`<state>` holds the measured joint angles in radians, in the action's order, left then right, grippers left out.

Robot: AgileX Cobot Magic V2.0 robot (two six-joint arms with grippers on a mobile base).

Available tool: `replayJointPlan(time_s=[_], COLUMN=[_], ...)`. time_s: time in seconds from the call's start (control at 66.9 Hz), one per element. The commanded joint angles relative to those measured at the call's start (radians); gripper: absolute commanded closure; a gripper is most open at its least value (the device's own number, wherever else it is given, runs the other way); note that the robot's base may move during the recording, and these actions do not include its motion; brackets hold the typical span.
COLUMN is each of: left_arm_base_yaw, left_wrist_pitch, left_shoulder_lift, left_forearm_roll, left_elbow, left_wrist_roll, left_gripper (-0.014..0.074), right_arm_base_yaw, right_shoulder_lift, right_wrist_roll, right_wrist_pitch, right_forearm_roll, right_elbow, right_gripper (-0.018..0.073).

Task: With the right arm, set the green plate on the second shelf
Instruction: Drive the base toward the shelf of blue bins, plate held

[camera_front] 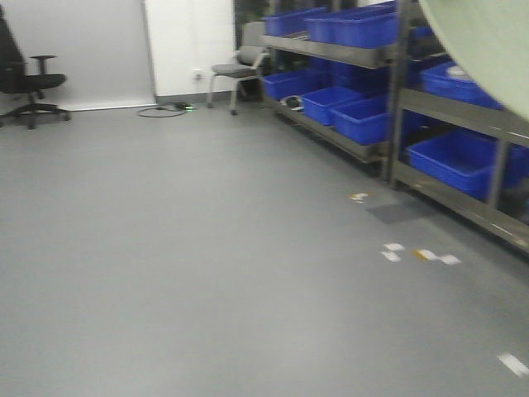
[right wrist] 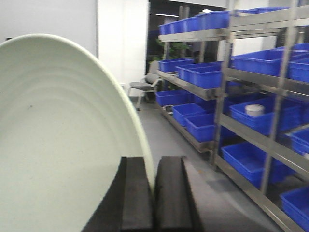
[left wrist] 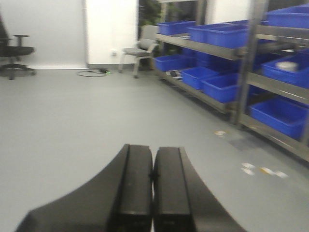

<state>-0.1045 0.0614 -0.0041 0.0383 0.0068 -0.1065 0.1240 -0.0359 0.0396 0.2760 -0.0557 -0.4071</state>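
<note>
Pale green plate (right wrist: 58,135) pinched by right end effector (right wrist: 154,169) | left end effector (left wrist: 153,157) pressed together

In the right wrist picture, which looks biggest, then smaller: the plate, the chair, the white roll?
1. plate: biggest by far, but it is nearest the camera.
2. chair
3. white roll: smallest.

I read this site as a storeroom or warehouse-type lab. Steel racks (camera_front: 395,99) along the right of the front view carry rows of blue bins (camera_front: 359,120). The grey floor (camera_front: 207,248) bears tape marks (camera_front: 421,254) at lower right. A black office chair (camera_front: 25,78) stands at upper left, a grey chair (camera_front: 240,70) at upper centre.
</note>
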Motion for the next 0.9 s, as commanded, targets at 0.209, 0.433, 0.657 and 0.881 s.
replayJointPlan(time_s=[0.209,0.433,0.657,0.881], left_arm_base_yaw=[0.000,0.000,0.000,0.000], left_wrist_pitch=[-0.082,-0.082,-0.082,-0.082], left_shoulder_lift=[-0.017,-0.017,-0.017,-0.017], left_forearm_roll=[-0.003,-0.003,-0.003,-0.003], left_elbow=[0.041,0.041,0.041,0.041], left_wrist_roll=[-0.002,-0.002,-0.002,-0.002], left_gripper=[0.0465,0.0465,0.0465,0.0465], right_arm_base_yaw=[-0.003,-0.003,-0.003,-0.003], right_shoulder_lift=[-0.018,-0.018,-0.018,-0.018], right_wrist_roll=[0.001,0.001,0.001,0.001], right_wrist_pitch=[-0.111,-0.111,-0.111,-0.111], right_forearm_roll=[0.001,0.001,0.001,0.001], right_elbow=[-0.031,-0.031,-0.031,-0.031], right_gripper=[0.0506,0.0506,0.0506,0.0506])
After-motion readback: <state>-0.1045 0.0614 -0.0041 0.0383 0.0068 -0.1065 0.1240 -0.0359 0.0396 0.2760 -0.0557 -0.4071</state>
